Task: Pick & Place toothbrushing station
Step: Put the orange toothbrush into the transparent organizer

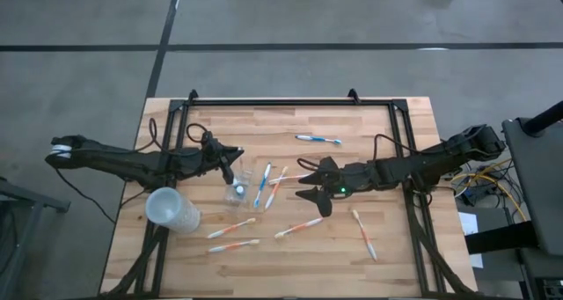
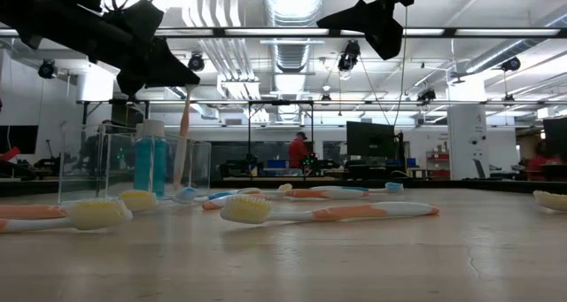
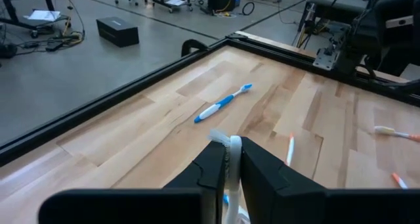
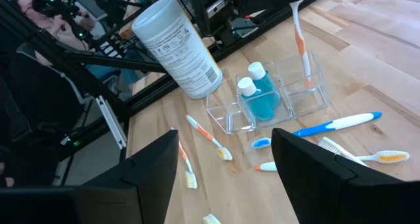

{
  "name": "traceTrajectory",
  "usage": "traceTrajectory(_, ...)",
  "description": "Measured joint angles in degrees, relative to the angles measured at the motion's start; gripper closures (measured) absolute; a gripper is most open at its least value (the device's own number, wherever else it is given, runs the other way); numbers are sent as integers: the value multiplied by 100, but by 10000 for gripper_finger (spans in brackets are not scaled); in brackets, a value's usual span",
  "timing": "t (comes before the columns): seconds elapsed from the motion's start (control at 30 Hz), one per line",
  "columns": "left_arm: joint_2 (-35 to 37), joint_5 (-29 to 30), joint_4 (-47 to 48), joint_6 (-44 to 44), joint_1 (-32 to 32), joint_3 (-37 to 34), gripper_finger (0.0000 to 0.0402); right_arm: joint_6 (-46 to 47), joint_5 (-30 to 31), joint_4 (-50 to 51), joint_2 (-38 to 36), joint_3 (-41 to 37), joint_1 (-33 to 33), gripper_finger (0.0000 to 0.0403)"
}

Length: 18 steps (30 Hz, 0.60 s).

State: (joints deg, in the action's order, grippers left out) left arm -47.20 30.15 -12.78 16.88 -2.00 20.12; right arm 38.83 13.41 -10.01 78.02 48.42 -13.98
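Note:
A clear holder [image 4: 269, 99] with compartments stands on the wooden table, left of centre [image 1: 237, 192]. Two blue bottles with white caps stand in it. My left gripper [image 1: 230, 165] hangs above the holder, shut on a white-orange toothbrush [image 4: 300, 40] that stands upright in an end compartment. My right gripper [image 1: 310, 186] hovers open to the right of the holder, with nothing between its fingers [image 4: 157, 165]. Several loose toothbrushes lie flat around the holder, such as a blue one [image 1: 318, 139] and an orange one [image 1: 299, 228]. My left gripper pinches the toothbrush's bristle end [image 3: 231, 145] between its two fingers, the head sticking up just past the fingertips. The fingers come nearly level from the table's left side, across the brush. The brush hangs upright with its handle end [image 4: 307, 85] down inside the holder's compartment.
A large frosted tub stands upright near the table's left front, close to the holder. A black frame [image 1: 290, 102] runs along the far edge and both sides. Bare wood lies at the far left and at the near right.

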Motion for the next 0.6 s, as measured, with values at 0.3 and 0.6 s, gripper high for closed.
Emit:
traceTrajectory(0.3, -2, 0, 3, 7, 0, 0, 321, 0, -2, -1, 0, 0, 0, 164)
traceTrajectory(0.6, -2, 193, -10, 7, 0, 0, 290, 2, -2, 17, 0, 0, 0, 167)
